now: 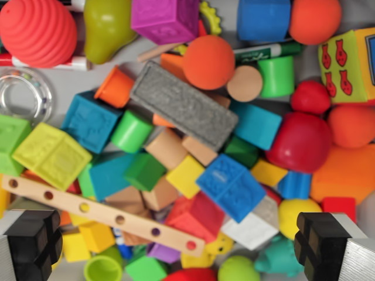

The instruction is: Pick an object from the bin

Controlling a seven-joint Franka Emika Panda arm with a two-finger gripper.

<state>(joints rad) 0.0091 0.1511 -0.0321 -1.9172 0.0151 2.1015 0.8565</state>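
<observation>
The wrist view looks straight down into a bin crammed with toys. My gripper point(176, 249) hangs open above them, its two black fingertips point(32, 243) at the bottom corners, nothing between them. Under the gap lie a red block point(196, 216), a wooden strip with holes point(102, 213) and a blue embossed cube point(230, 186). A grey felt eraser point(183, 105) lies diagonally at the centre, with an orange ball point(208, 61) just above it.
A ribbed red ball point(38, 29), a green pear point(105, 26) and a purple cube point(167, 17) fill the top left. A red ball point(302, 142), orange shapes point(345, 170) and a yellow fish-print block point(347, 64) crowd the right. Bare grey bin floor point(64, 85) shows at left.
</observation>
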